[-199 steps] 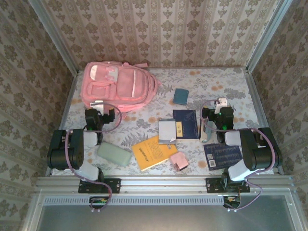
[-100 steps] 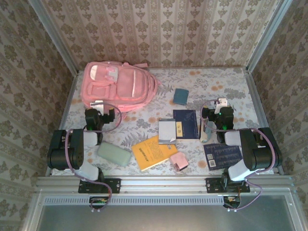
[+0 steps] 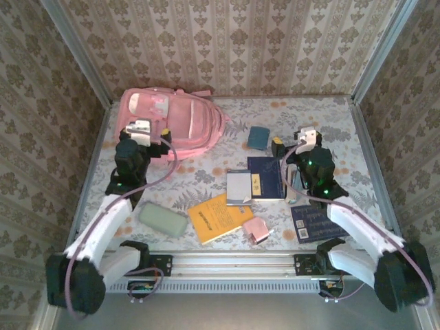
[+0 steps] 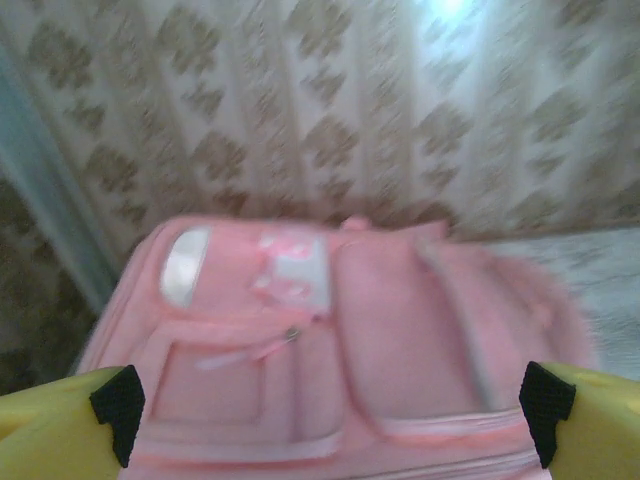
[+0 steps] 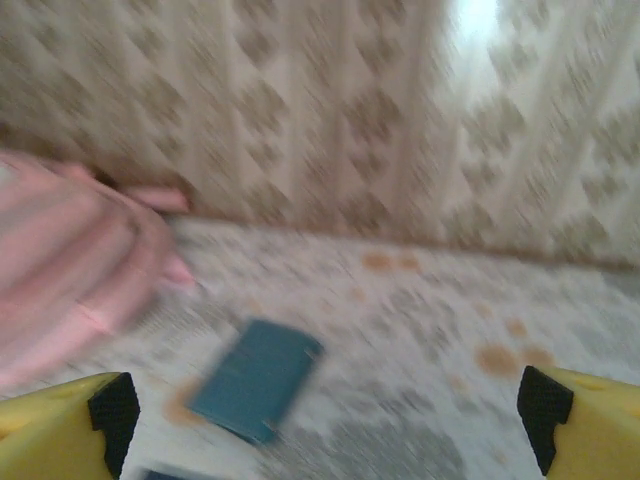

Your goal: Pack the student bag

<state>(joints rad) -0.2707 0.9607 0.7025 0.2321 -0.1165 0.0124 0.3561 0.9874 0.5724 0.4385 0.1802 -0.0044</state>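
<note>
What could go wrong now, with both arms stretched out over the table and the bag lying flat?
1. The student bag is soft, and no pocket looks open. The open left gripper, well above it, might push or bunch the fabric instead of opening it.
2. The right gripper faces the teal pouch, but that arm hangs over the dark blue book at the near right. Going lower, it might shove the book.

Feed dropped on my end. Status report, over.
Left gripper open, empty, well above the student bag. Right gripper open, empty, facing the teal pouch. Bag flat, far-left corner. Nothing between left gripper and bag.
</note>
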